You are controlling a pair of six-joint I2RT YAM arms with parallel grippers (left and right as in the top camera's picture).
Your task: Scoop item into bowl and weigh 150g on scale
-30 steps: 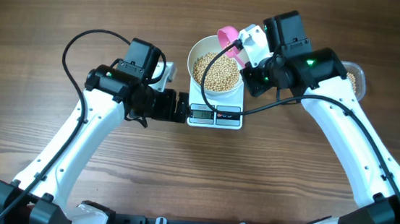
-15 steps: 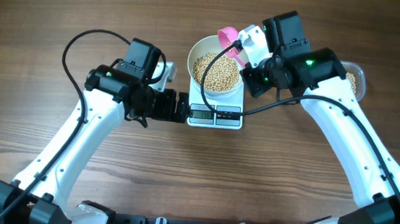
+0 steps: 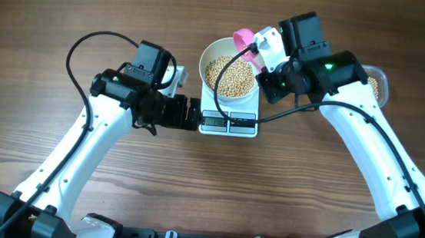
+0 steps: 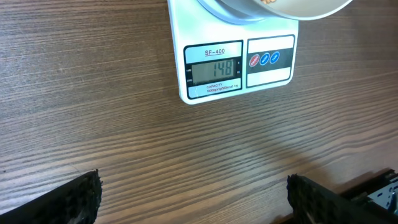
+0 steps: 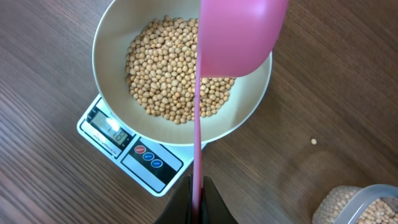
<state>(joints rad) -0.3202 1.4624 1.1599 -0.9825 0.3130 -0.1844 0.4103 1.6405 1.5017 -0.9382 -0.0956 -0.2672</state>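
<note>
Beans (image 5: 174, 68) heaped in the white bowl (image 5: 109, 68), upper centre of the overhead view, with the bowl seated on the scale (image 4: 236, 68) on the wooden table (image 3: 37, 11). No shift across the last second: same poses, same scoop position, same bean level. Reads as a pause to check the weight rather than a pour under way.

Left gripper (image 3: 192, 113) parked just left of the scale's front edge, fingers spread as wide as they go and holding nothing. Well placed to watch the display. Right gripper (image 5: 198, 199) clamped tight on the thin handle of the pink scoop (image 5: 239, 37), at the bottom centre of its own view.

Clear tub (image 5: 354, 202) with more beans at the lower right of the right wrist view, well apart from the scale.

Scale lying square to the frame, with the display (image 4: 214, 68) and buttons on the edge facing the bottom of the overhead view. Reading 148, so probably just short of target and calling for only a few more beans. Bowl round, no long axis to speak of.

Scoop's long axis running straight up the right wrist view, handle at the bottom, cup at the top over the bowl's right rim. Cannot tell whether anything is left in the cup. One stray bean (image 5: 314, 142) on the table to the right of the bowl.
</note>
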